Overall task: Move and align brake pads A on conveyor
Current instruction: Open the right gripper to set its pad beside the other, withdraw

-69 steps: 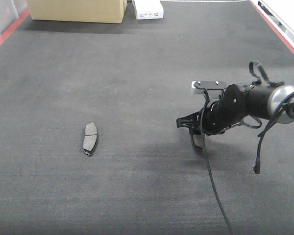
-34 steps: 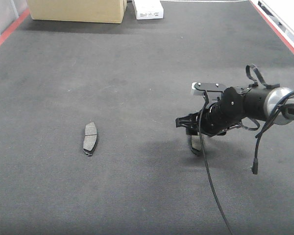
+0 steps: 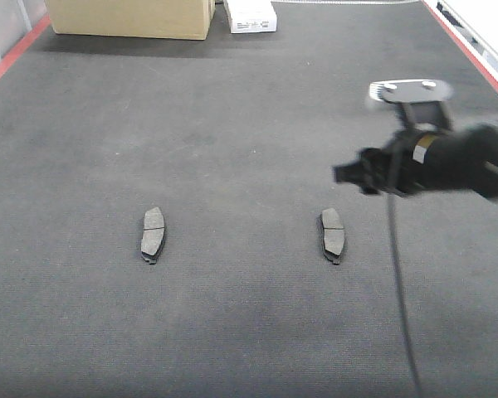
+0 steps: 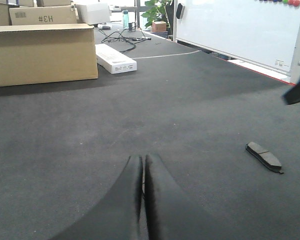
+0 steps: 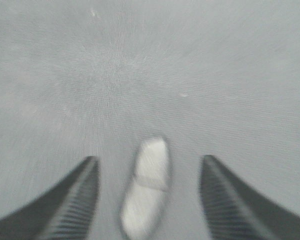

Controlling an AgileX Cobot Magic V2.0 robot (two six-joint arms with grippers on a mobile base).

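Two brake pads A lie flat on the dark grey conveyor (image 3: 232, 116), both lengthwise and level with each other: one on the left (image 3: 153, 234), one on the right (image 3: 332, 235). My right gripper (image 3: 349, 174) hovers blurred above and just right of the right pad, apart from it. The right wrist view shows it (image 5: 149, 158) open, with that pad (image 5: 146, 195) on the belt below, between the fingers and untouched. My left gripper (image 4: 142, 161) is shut on nothing, high over the belt; it does not show in the front view. One pad (image 4: 264, 156) lies off to its right.
A cardboard box (image 3: 131, 16) and a white carton (image 3: 251, 15) stand at the belt's far end. Red frame edges run along the left (image 3: 12, 51) and right (image 3: 473, 51) sides. In the left wrist view, a whiteboard (image 4: 240, 27) stands beyond the belt.
The right gripper was low on the belt with a pad in its jaws. It has let go, opened, and lifted up and to the right; the pad now lies on the belt.
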